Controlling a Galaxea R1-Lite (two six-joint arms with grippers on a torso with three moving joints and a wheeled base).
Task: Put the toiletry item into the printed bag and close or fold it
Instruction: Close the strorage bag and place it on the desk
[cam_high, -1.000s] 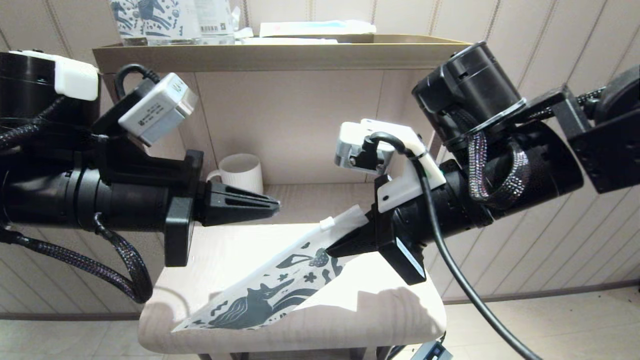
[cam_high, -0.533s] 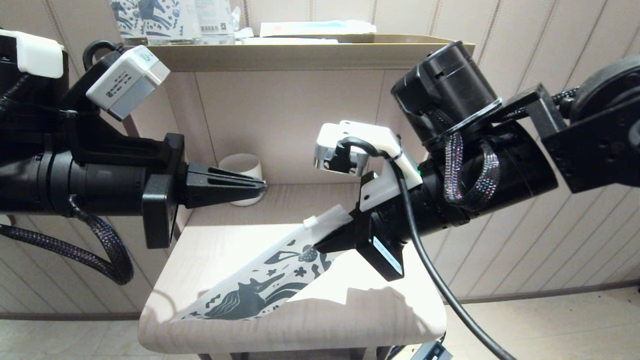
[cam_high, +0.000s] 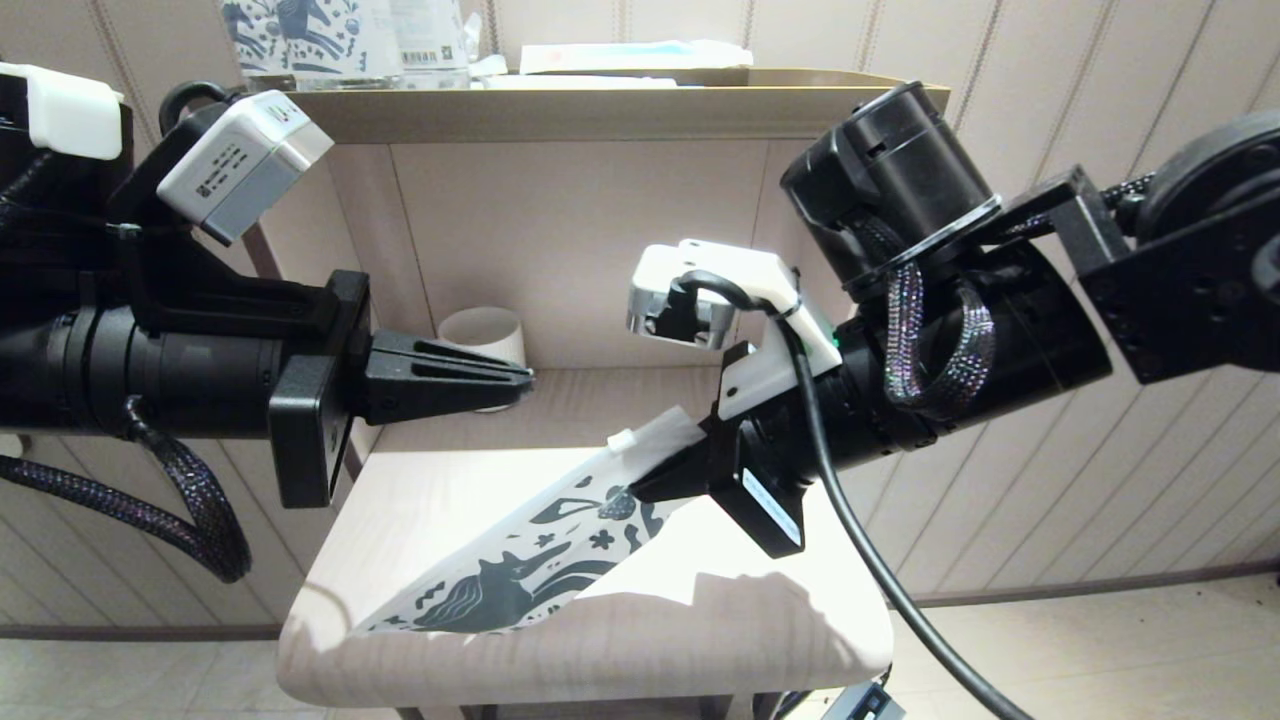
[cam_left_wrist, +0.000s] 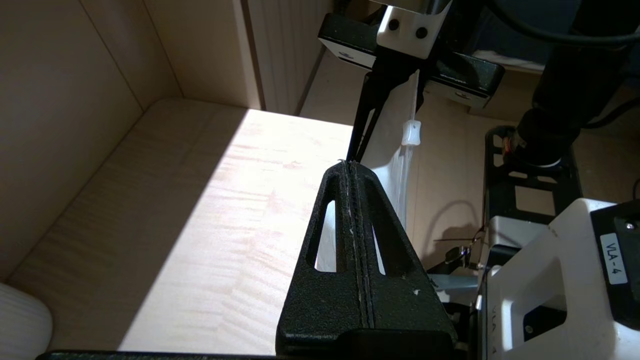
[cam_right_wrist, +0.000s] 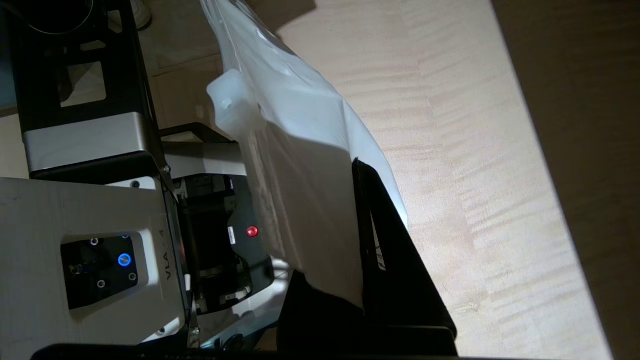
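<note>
- Bag (cam_high: 520, 560) hangs slanted from the right gripper (cam_high: 640, 490), clamped near its slider (cam_high: 621, 440), low corner on the counter (cam_high: 800, 610).
- Left gripper (cam_high: 525, 378) is pinched shut on nothing, just beside the bag's mouth.
- Toiletry item: not visible.
- Keep the mouth steady and clear of the mug (cam_high: 485, 335).

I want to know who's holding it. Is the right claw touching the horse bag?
Touching. In the right wrist view, the right gripper is shut on the printed bag; its fingers pinch the plastic.
</note>
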